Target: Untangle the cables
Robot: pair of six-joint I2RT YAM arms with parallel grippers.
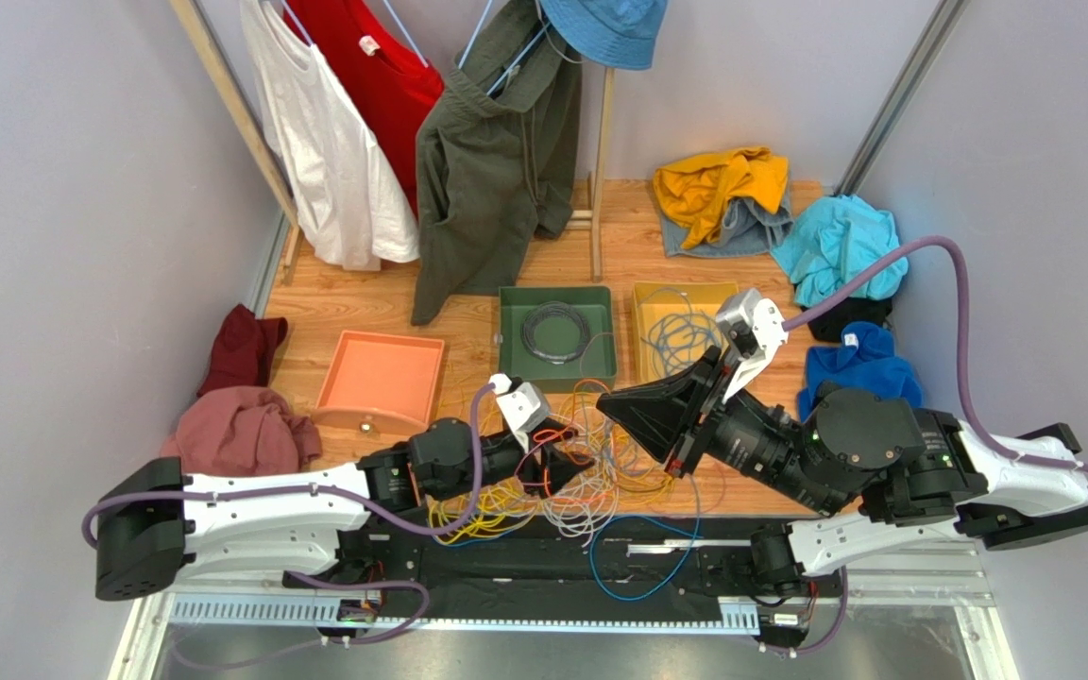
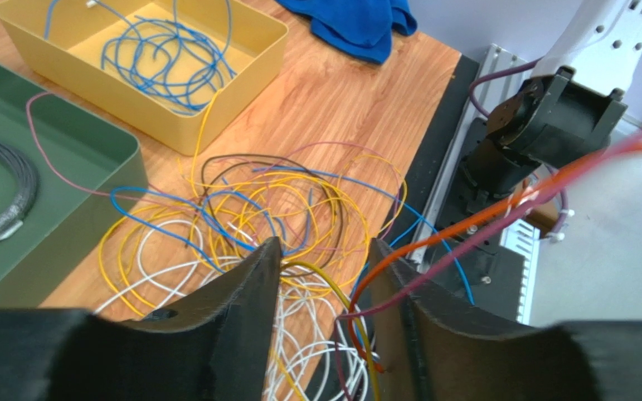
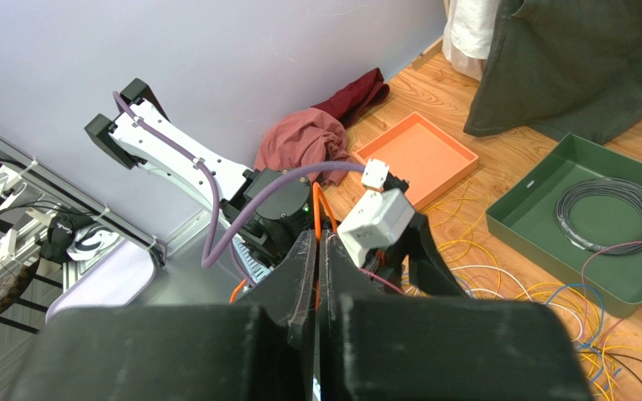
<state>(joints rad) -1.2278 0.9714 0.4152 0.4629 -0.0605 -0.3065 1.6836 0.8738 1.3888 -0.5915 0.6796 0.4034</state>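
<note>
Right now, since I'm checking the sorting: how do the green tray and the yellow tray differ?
The green tray holds one neat grey coil; the yellow tray holds loose, tangled blue cables. In the top view the left arm hides a corner of the green tray, while the right arm hides a corner of the yellow tray. Both are open rectangular trays, side by side on the wooden table.

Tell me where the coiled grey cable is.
In the top view the coiled grey cable lies inside the green tray, between the orange tray on the left and the yellow tray on the right.
</note>
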